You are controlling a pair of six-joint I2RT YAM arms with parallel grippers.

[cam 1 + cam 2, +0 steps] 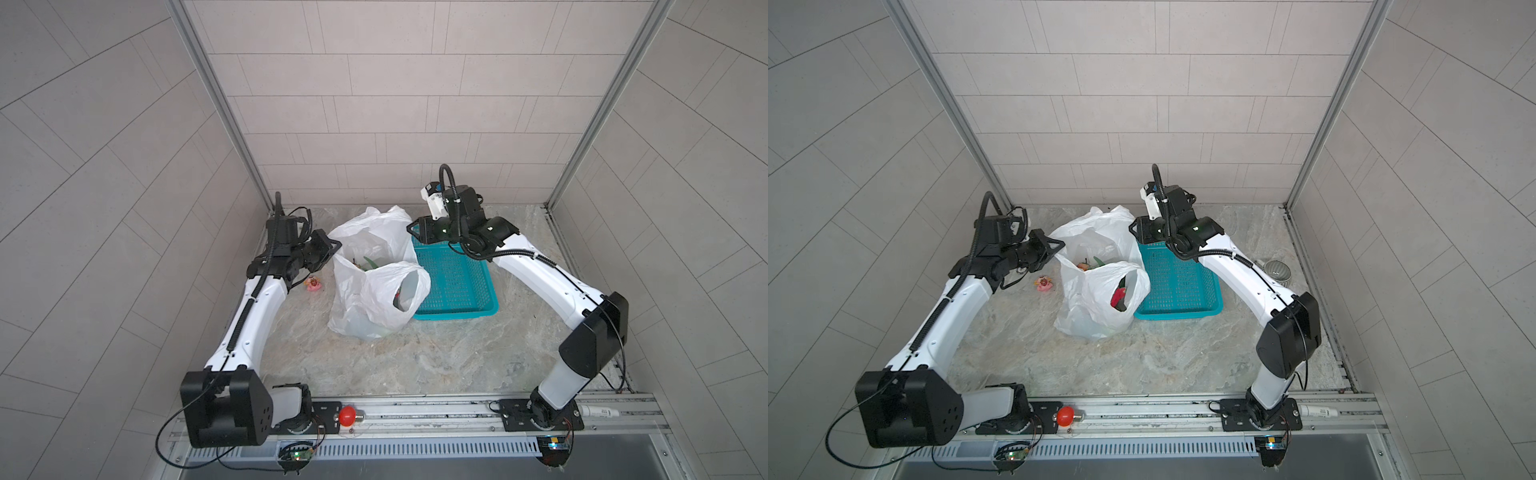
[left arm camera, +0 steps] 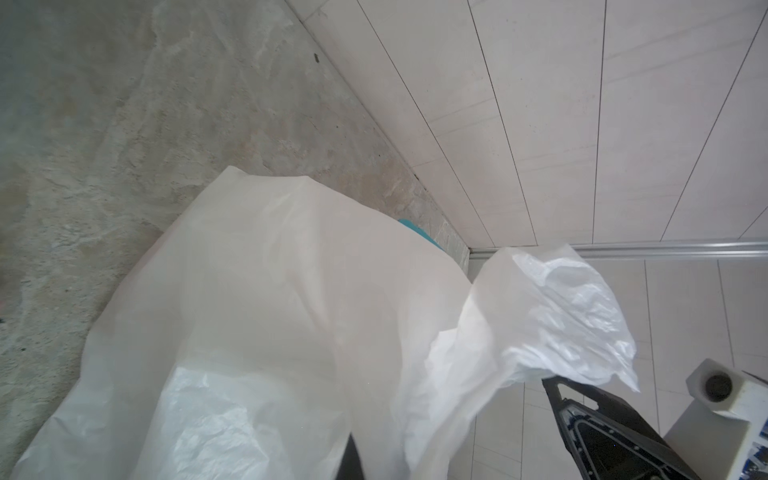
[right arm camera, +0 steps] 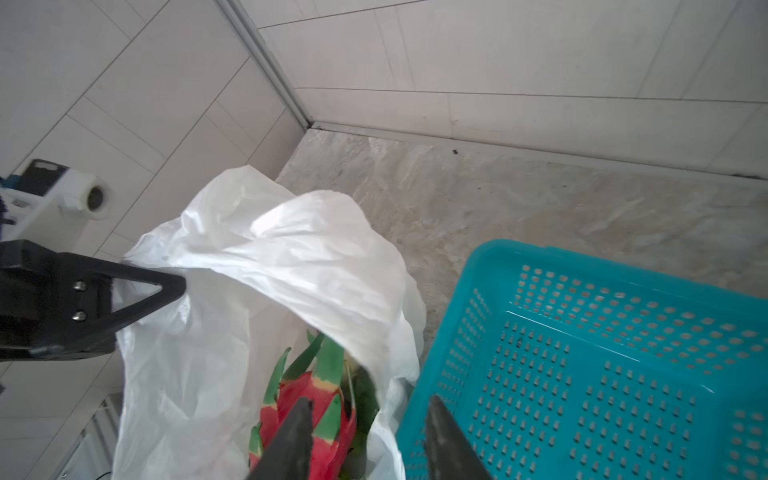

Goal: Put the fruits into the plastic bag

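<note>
White plastic bag (image 1: pixel 365 299) stands mid-table (image 1: pixel 415 365), just beside teal basket (image 1: pixel 457 313). Its rim is pinched in the closed left gripper (image 1: pixel 334 246), and the left wrist view shows mostly white film. Only the right wrist view shows the right gripper (image 3: pixel 370 401) with jaws apart and empty above the dragon fruit (image 3: pixel 291 390) inside the bag. Other fruits are indistinct. Bare tabletop lies in front.

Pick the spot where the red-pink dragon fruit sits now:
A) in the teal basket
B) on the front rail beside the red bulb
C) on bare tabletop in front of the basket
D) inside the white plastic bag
D: the right wrist view shows the dragon fruit down inside the plastic bag, while the teal basket beside it holds no fruit.
</note>
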